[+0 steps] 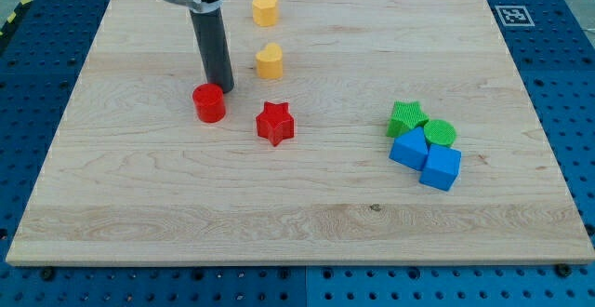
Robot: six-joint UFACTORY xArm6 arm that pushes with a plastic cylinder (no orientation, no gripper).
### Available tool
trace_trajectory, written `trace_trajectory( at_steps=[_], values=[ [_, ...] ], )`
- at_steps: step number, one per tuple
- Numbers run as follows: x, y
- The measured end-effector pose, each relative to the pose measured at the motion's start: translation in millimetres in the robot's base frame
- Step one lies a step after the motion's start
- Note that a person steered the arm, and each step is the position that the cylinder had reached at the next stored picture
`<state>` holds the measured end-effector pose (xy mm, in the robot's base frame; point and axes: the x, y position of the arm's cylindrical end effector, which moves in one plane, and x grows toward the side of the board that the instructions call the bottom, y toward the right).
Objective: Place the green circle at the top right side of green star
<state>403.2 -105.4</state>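
The green circle is hemmed in — the green star touches its left, two blue blocks press from below. Its top and right sides face open desk. My tip stands well apart, just beside the red cylinder — with the red star in between.

No legible text; only a square coded marker on the board's top-right corner

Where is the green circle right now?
At the view's right, the green circle sits right of the green star, touching it, above the blue blocks.
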Motion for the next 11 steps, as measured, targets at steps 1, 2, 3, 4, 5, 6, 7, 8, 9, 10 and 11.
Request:
trace_trajectory(
  at_steps=[1, 2, 3, 4, 5, 6, 7, 8, 9, 10, 11],
  values=[
    [8, 0],
    [21, 0],
    [20, 11],
    [12, 72],
    [12, 130],
    [12, 153],
    [15, 157],
    [36, 157],
    [57, 164],
    [71, 197],
    [87, 247]
  ],
)
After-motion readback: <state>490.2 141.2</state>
